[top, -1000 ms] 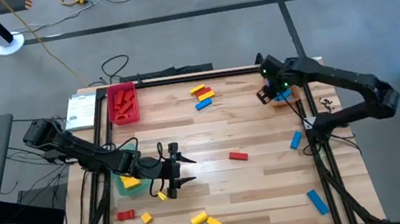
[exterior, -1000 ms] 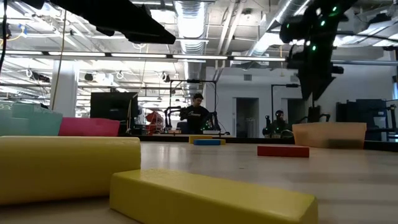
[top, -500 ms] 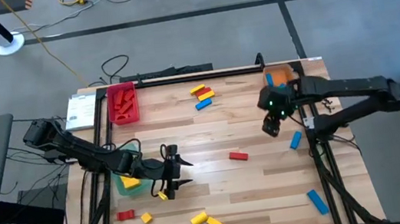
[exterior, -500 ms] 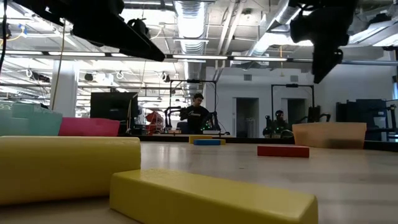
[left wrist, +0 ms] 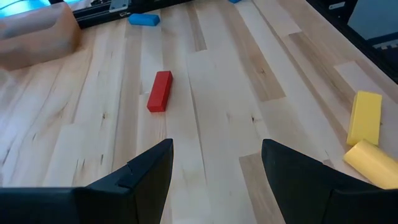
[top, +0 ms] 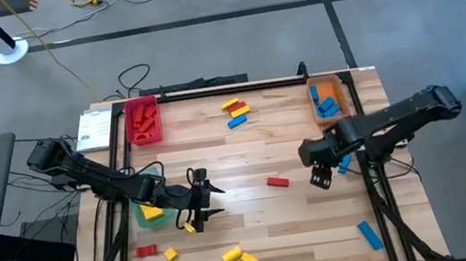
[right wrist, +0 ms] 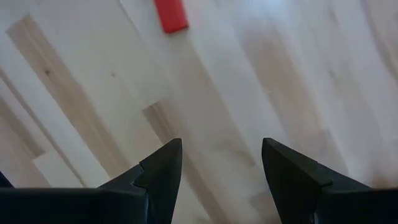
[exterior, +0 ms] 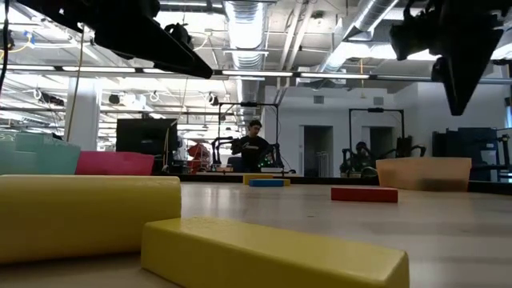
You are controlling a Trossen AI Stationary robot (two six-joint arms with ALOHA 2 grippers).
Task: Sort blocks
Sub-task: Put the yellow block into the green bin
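Observation:
Red, yellow and blue blocks lie scattered flat on the wooden table. My left gripper (top: 220,198) hovers open beside the green tray (top: 149,215). Its wrist view shows a red block (left wrist: 160,91) ahead and two yellow blocks (left wrist: 365,117) to the side. My right gripper (top: 321,178) hangs open above bare table, between the red block (top: 277,180) and a blue block (top: 344,164). The red block (right wrist: 170,14) shows ahead in its wrist view, and the low view shows the right gripper (exterior: 462,72) well above the tabletop.
A red tray (top: 142,121) holding red blocks sits at the far left, an orange tray (top: 328,100) with blue blocks at the far right. A yellow, red and blue cluster (top: 235,109) lies far centre. More blocks (top: 241,257) lie near the near edge, a blue one (top: 369,235) near right.
My right gripper has moved from over the orange tray toward the table's near edge, ending over bare wood to the right of the red block; the orange tray is now uncovered.

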